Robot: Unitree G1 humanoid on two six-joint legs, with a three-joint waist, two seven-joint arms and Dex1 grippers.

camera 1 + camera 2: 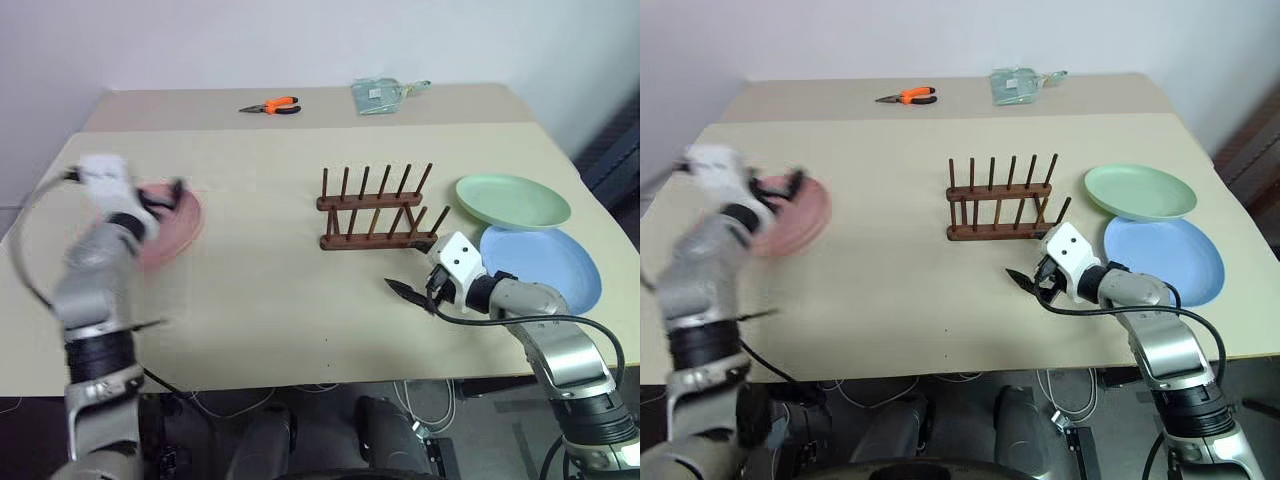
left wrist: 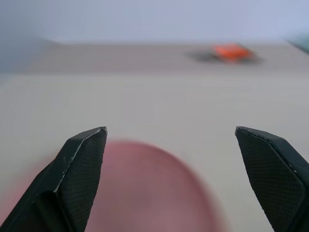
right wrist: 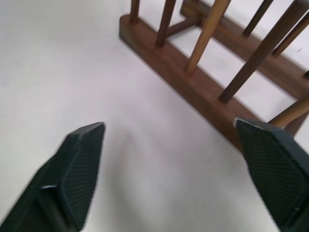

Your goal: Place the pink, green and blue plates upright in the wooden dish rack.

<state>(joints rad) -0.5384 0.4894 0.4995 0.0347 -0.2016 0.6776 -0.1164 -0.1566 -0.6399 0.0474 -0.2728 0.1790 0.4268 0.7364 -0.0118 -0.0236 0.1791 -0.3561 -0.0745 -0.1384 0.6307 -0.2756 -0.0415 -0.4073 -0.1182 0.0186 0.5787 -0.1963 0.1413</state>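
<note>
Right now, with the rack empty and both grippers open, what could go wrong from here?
1. The open left gripper hovers over the round salmon pink plastic plate, which lies flat on the table; gripping its shallow rim could slip.
2. The open right gripper sits close to the dark brown wooden dish rack; a sweep might knock its thin pegs or shove it.
3. The pale mint green plate overlaps the light blue plate; lifting one could drag the other.

We see left gripper fingers: black, fine cross-hatched grip texture, matt. Pink plate between and beneath them: smooth, matt, plastic-looking. Right gripper: same textured black pads. Dish rack just ahead of them: dark brown wood, satin sheen, paler dowels among dark ones. Table under fingers: beige, smooth, matt.
</note>
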